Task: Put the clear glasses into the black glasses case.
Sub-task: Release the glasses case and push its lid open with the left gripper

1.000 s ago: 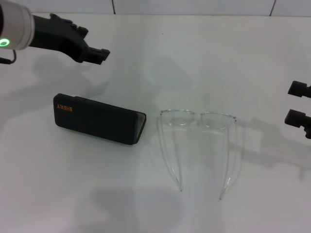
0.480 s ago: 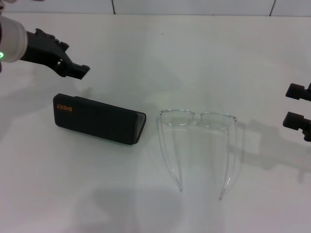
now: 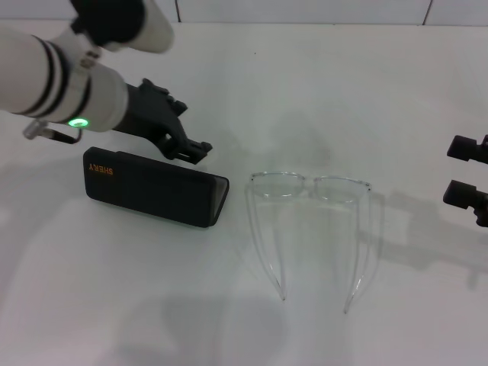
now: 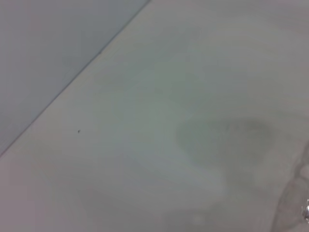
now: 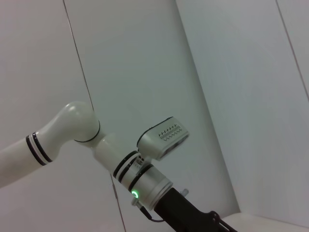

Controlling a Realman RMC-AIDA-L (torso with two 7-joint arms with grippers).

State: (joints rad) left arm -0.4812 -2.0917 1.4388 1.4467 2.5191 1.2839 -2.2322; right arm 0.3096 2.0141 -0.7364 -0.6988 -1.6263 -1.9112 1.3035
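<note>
- The left gripper (image 3: 197, 149), a black claw on a white arm with a green light at the wrist, hangs just above the far edge of the case, nearer its opening end; whether its fingers are spread or closed I cannot tell from these views.
- Beneath it lies the oblong hard black glasses case (image 3: 152, 187) with rounded corners, on the white table (image 3: 320, 91), small orange lettering at its left end, the lid raised only a crack at the right end.
- Just to the right of the case, apart from it, rest the fully transparent plastic glasses (image 3: 311, 229), lenses facing away from the robot and both long thin temple arms unfolded toward it.
- The right gripper (image 3: 467, 171), black, sits at the table's right edge, well clear of the glasses, its two fingers spread wide with nothing between them.
- The right wrist view shows only the left arm against a pale wall.
</note>
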